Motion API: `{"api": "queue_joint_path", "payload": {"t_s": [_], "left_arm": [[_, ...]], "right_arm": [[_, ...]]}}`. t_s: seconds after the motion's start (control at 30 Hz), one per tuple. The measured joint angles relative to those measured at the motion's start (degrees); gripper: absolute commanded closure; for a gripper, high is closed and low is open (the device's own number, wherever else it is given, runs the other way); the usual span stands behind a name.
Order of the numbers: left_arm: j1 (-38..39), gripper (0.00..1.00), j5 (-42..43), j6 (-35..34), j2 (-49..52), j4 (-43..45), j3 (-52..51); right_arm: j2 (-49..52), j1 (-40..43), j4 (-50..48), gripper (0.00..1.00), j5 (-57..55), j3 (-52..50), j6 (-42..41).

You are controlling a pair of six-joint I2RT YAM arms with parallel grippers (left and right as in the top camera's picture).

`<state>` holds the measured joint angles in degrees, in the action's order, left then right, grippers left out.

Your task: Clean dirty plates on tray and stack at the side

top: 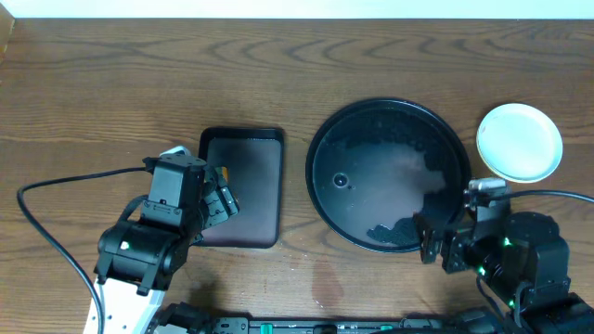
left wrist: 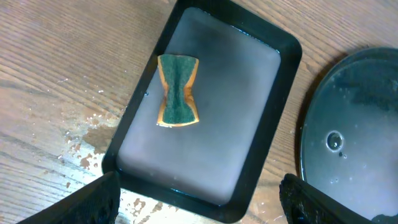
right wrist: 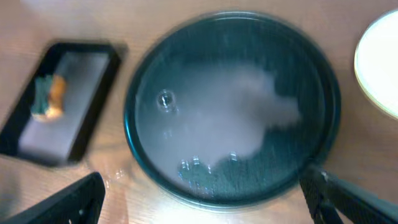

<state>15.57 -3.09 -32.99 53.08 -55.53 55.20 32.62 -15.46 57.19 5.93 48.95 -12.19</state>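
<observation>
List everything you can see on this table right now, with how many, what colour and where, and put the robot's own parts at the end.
table: one, dark brown wood, under everything.
round tray: one, glossy black, wet, centre right, no plate on it.
plates: pale, seemingly stacked, count unclear from above, on the table right of the round tray.
rectangular tray: one, black, left of the round tray.
sponge: one, green and orange, inside the rectangular tray.
cables: two, black, one trailing from each arm.
left gripper: one, black, above the rectangular tray, jaws open, empty.
right gripper: one, black, at the round tray's near edge, jaws open, empty.
</observation>
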Motion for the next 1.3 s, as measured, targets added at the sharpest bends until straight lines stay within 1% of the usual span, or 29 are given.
{"api": "queue_joint_path", "payload": {"t_s": [0.2,0.27,0.5,0.6,0.73,0.9,1.07,1.2,1.3], "left_arm": [[0.0,0.17,0.0,0.0,0.5,0.0,0.0],[0.0,0.17,0.0,0.0,0.5,0.0,0.0],[0.0,0.17,0.0,0.0,0.5,0.0,0.0],[0.0,0.17,0.0,0.0,0.5,0.0,0.0],[0.0,0.17,0.1,0.0,0.6,0.0,0.0],[0.0,0.17,0.2,0.0,0.7,0.0,0.0],[0.0,0.17,0.2,0.0,0.7,0.0,0.0],[0.0,0.17,0.2,0.0,0.8,0.0,0.0],[0.0,0.17,0.2,0.0,0.8,0.0,0.0]], "right_arm": [[0.0,0.0,10.1,0.01,0.0,-0.1,-0.2],[0.0,0.0,10.5,0.01,0.0,-0.1,-0.2],[-0.5,-0.7,4.4,0.01,0.1,-0.4,0.1],[-3.3,-1.0,0.6,0.01,0.3,-3.0,1.0],[-10.1,-0.6,-6.4,0.01,0.3,-10.4,2.4],[-20.2,2.6,-18.8,0.01,1.5,-23.2,3.1],[-28.5,4.6,-31.3,0.01,3.6,-33.7,3.7],[-31.6,4.8,-39.8,0.01,4.6,-39.8,3.9],[-31.8,4.9,-49.3,0.01,4.8,-44.7,4.0]]}}
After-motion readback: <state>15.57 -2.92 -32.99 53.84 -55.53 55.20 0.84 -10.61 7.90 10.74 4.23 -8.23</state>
